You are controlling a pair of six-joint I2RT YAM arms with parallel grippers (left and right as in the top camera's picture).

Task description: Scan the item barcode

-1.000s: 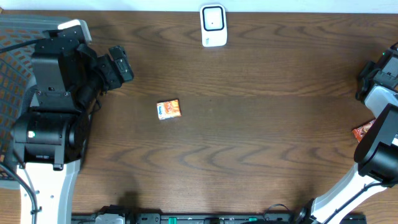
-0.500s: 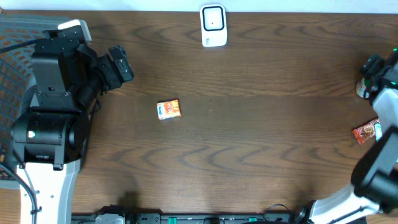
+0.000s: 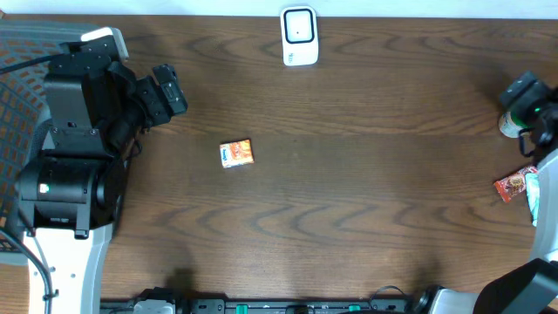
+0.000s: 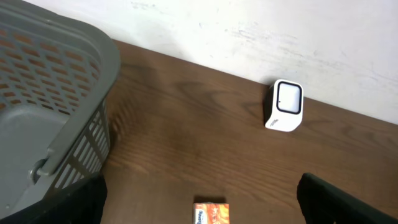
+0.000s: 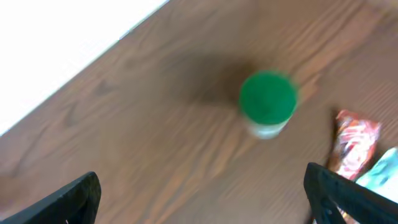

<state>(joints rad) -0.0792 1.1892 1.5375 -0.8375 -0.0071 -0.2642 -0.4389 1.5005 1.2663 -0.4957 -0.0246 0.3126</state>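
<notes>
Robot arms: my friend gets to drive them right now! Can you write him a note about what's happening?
Left gripper: open and empty, beside the grey basket.
Right gripper: open and empty, facing the green-lidded jar at the right edge, not touching it.
Things: the white scanner stands at the far edge of the table. The small orange box lies mid-table. A red packet lies near the jar.
Done: the jar was just set down at the right edge; nothing is at the scanner.
Left: grab an item, probably the small orange box, and show its barcode to the scanner.
</notes>
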